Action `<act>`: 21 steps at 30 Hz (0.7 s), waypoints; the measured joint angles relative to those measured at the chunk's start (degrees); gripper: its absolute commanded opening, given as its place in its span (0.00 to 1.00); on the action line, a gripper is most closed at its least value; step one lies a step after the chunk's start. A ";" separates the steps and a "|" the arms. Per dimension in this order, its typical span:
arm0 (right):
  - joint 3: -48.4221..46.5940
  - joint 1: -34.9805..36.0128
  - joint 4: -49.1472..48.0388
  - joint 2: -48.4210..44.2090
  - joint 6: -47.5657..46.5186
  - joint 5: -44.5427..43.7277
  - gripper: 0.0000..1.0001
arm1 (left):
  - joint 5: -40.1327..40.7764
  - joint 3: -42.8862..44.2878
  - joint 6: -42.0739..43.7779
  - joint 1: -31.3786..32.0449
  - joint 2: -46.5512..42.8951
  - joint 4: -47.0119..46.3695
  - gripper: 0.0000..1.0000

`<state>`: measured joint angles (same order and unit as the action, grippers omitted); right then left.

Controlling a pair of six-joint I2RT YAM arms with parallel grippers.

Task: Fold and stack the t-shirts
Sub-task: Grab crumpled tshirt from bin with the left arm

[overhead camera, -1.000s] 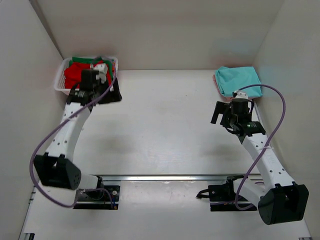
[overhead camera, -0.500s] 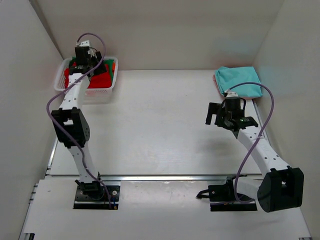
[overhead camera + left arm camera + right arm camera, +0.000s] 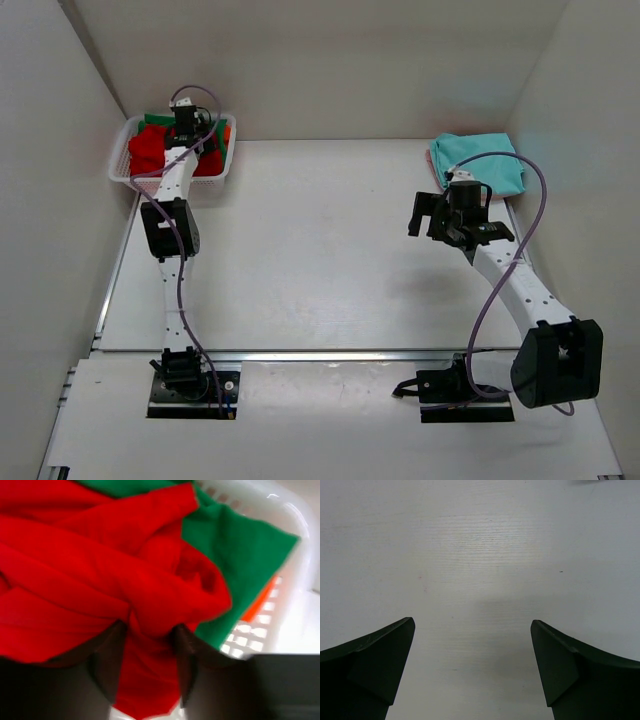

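Note:
A bright red t-shirt (image 3: 148, 150) (image 3: 100, 570) lies bunched in the white basket (image 3: 120, 172) at the far left, with a green t-shirt (image 3: 235, 555) beside and under it. My left gripper (image 3: 190, 138) (image 3: 150, 630) reaches down into the basket, and a fold of the red cloth is pinched between its dark fingers. A teal t-shirt (image 3: 480, 160) lies folded at the far right of the table. My right gripper (image 3: 425, 215) (image 3: 472, 630) hovers open over bare table, just left of the teal shirt, with nothing between its fingers.
The basket's mesh wall (image 3: 280, 510) rises close to the right of the left gripper, and a strip of orange cloth (image 3: 260, 605) shows against it. White walls close in the table on the left, back and right.
The left arm stretched out to the basket and its jaws closed round the red cloth. The right gripper shifted a little left and farther back, still open.

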<state>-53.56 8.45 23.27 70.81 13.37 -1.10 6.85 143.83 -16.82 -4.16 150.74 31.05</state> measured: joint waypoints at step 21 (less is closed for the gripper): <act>13.05 -3.10 -2.16 -13.70 6.21 10.21 1.00 | -10.62 -25.88 -9.31 19.87 -62.84 -4.96 0.00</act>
<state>-40.51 5.34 21.10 57.10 19.57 9.10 -3.77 117.95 -26.13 15.70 87.90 26.09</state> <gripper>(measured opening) 0.991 0.160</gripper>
